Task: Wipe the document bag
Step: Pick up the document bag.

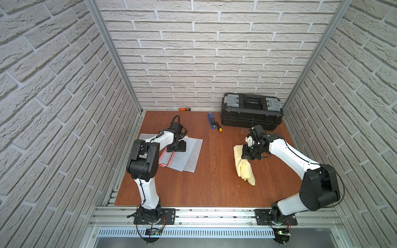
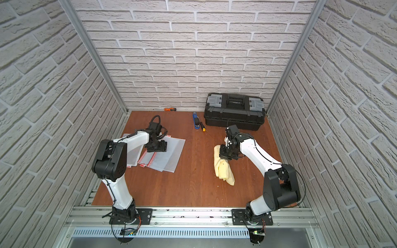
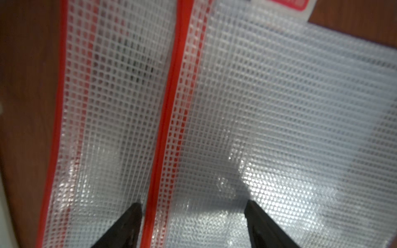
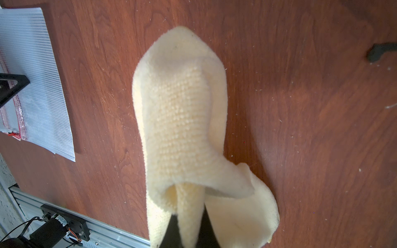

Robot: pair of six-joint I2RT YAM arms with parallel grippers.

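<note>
Document bag (image 1: pixel 190 153) lies well apart from our right gripper (image 4: pixel 189 223), clamped on the cloth (image 1: pixel 243 169). Our left gripper (image 3: pixel 193 205), jaws spread, stands over it.

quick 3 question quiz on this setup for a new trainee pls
1. Fill in: the toolbox by the back wall is ___ in colour.
2. True or false: the right pincer is shut on the yellow cloth.
3. The open left pincer is over: A the cloth, B the document bags, C the toolbox.

Key: 1 black; 2 true; 3 B
</note>
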